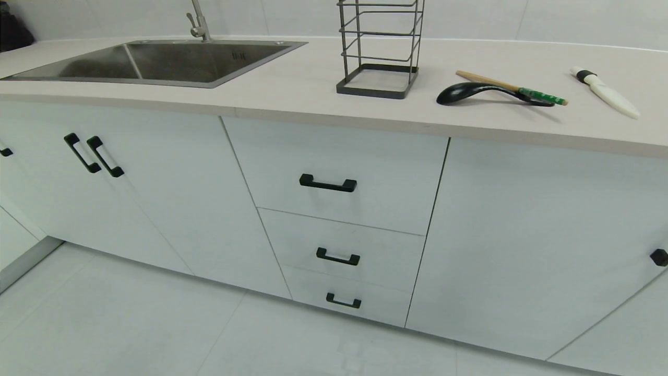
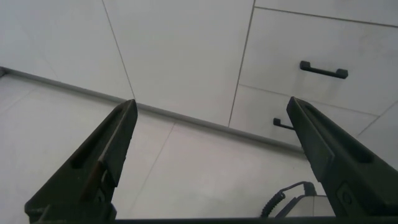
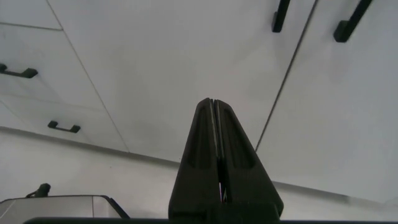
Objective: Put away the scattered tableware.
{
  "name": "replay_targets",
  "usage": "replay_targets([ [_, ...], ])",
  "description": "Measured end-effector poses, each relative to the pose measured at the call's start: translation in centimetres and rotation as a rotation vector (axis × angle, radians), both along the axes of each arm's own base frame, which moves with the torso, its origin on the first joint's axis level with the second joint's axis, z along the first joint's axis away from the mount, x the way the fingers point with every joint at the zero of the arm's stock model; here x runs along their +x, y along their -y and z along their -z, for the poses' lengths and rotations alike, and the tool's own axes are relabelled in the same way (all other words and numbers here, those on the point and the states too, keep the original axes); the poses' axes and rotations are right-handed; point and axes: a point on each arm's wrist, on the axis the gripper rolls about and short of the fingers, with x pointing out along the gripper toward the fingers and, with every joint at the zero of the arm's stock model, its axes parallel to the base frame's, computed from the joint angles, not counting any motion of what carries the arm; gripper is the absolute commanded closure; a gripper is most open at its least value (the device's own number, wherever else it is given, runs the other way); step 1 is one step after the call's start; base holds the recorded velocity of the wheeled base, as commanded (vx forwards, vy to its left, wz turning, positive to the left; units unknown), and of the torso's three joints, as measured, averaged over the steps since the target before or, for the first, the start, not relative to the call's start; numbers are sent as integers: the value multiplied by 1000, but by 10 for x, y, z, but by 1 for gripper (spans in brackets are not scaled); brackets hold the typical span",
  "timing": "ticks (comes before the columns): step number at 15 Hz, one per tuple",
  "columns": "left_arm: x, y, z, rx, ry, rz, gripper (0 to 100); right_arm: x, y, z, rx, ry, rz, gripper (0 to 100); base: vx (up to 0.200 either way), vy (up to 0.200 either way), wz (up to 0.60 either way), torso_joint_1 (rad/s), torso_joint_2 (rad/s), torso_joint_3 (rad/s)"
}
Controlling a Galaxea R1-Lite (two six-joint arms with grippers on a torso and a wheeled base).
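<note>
HEAD VIEW
- Countertop [image 1: 292,89]: pale, runs along the top of the white cabinets.
- Sink [image 1: 156,81]: steel, set into the counter at the far left, faucet [image 1: 198,23] behind it.
- Rack [image 1: 371,93]: dark wire holder, upright on the counter, right of the sink and well apart from it.
- Black spoon [image 1: 455,94]: lies on the counter just right of the rack, bowl toward the rack, handle pointing right.
- Chopsticks [image 1: 496,82]: wooden with green ends, lie just behind the spoon and meet its handle at the right end.
- White utensil [image 1: 605,92]: black band near one end, lies flat on the counter, farther right, apart from the spoon and chopsticks.
- Drawers: three stacked below the rack, all closed, top handle [image 1: 327,183] black.
- Cabinet doors: closed, paired black handles [image 1: 82,152] under the sink.

LEFT WRIST VIEW
- Left gripper [image 2: 211,106]: fingers spread wide apart, nothing between them, high above the floor [image 2: 186,168].
- Behind it: cabinet base and two drawer handles [image 2: 323,70].

RIGHT WRIST VIEW
- Right gripper [image 3: 212,102]: fingers pressed together, holding nothing.
- Behind it: white cabinet doors with black door handles [image 3: 281,15], and a lower drawer handle [image 3: 64,127] off to the side.
</note>
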Motion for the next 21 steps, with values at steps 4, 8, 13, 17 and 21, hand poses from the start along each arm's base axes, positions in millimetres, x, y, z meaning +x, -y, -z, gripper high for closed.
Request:
replay_targets([
  [4, 0, 0, 0, 0, 0, 1, 0, 0, 0, 0, 0, 0, 0, 100, 0, 0, 0, 0, 0, 0],
  [8, 0, 0, 0, 4, 0, 1, 0, 0, 0, 0, 0, 0, -1, 100, 0, -150, 0, 5, 1, 3],
  [13, 0, 0, 0, 1, 2, 0, 0, 0, 0, 0, 1, 0, -1, 100, 0, -40, 0, 0, 0, 1],
  [17, 0, 0, 0, 2, 0, 2, 0, 0, 0, 0, 1, 0, 0, 100, 0, 0, 0, 0, 0, 0],
  [21, -2, 2, -15, 100, 103, 92, 0, 0, 0, 0, 1, 0, -1, 100, 0, 0, 0, 0, 0, 0],
])
